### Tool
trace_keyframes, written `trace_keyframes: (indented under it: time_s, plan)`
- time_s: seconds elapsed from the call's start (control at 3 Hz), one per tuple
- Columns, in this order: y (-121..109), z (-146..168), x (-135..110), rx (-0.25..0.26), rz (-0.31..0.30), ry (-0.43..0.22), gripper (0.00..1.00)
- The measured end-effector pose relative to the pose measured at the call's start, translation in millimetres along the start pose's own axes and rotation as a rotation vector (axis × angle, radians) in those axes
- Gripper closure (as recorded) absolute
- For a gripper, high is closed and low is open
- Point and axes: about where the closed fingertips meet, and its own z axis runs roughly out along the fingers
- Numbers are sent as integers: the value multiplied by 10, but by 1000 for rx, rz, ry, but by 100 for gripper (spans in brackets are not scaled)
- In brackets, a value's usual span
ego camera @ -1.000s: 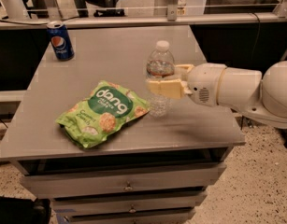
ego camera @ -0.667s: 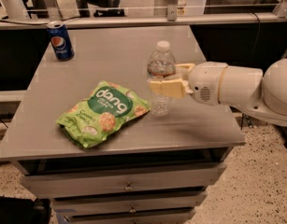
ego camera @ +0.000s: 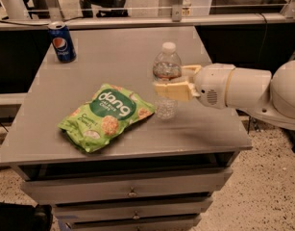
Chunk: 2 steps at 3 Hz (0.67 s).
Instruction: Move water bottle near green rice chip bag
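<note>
Clamping water bottle (ego camera: 166,67) mid-table, jaws around its middle | green rice chip bag (ego camera: 106,117): "dang" | blue can (ego camera: 62,41): Pepsi logo

- The robot's hand (ego camera: 169,81), reaching in from the right, clasps the upright water bottle (ego camera: 166,65) around its middle.
- The bottle stands just beside the right edge of the green rice chip bag (ego camera: 106,117), which lies flat on the grey tabletop (ego camera: 113,61).
- A blue Pepsi can (ego camera: 62,41) stands at the far left corner, well apart.

Pepsi can (ego camera: 62,42) on grey table (ego camera: 108,57)
</note>
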Motion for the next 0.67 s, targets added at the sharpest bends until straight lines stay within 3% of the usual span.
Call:
trace_keyframes:
  time_s: [0.67]
  plan:
    - [1,-9,1,-2,-4,-4,36]
